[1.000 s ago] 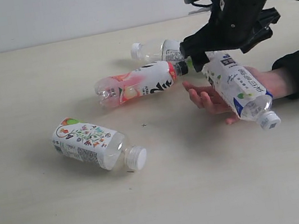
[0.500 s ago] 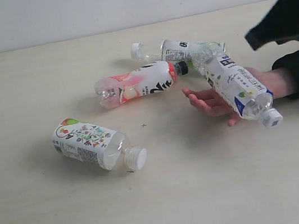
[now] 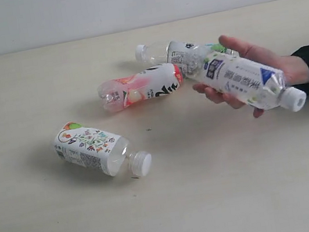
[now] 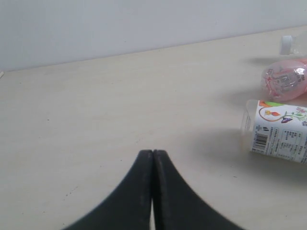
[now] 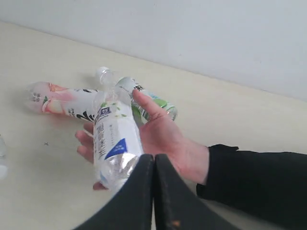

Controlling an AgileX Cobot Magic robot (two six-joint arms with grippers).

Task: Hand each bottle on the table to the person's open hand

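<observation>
**Both grippers shut and empty; one bottle rests in the hand**

In the left wrist view, the black left gripper (image 4: 152,154) has its two fingers pressed flat together with nothing between them, above bare table.

In the exterior view, the broad pale beige matte table (image 3: 54,226) fills the frame. At centre left, a squat clear plastic bottle with a floral label (image 3: 92,146) lies on its side, its white cap pointing lower right. Just above the centre, a clear plastic bottle with a pink-and-white label (image 3: 141,87) also lies on its side. Behind it, a clear white-capped bottle with a white label (image 3: 175,51) lies with its cap to the left.

At centre right, a bare light-skinned hand with a black sleeve cuff (image 3: 269,58) holds a clear white-capped bottle with a blue-marked label (image 3: 243,81) across its palm. The thumb is raised beside it and the cap points lower right.

In the right wrist view, the black right gripper (image 5: 153,158) is fully closed and holds nothing, apart from the hand and its bottle.
</observation>
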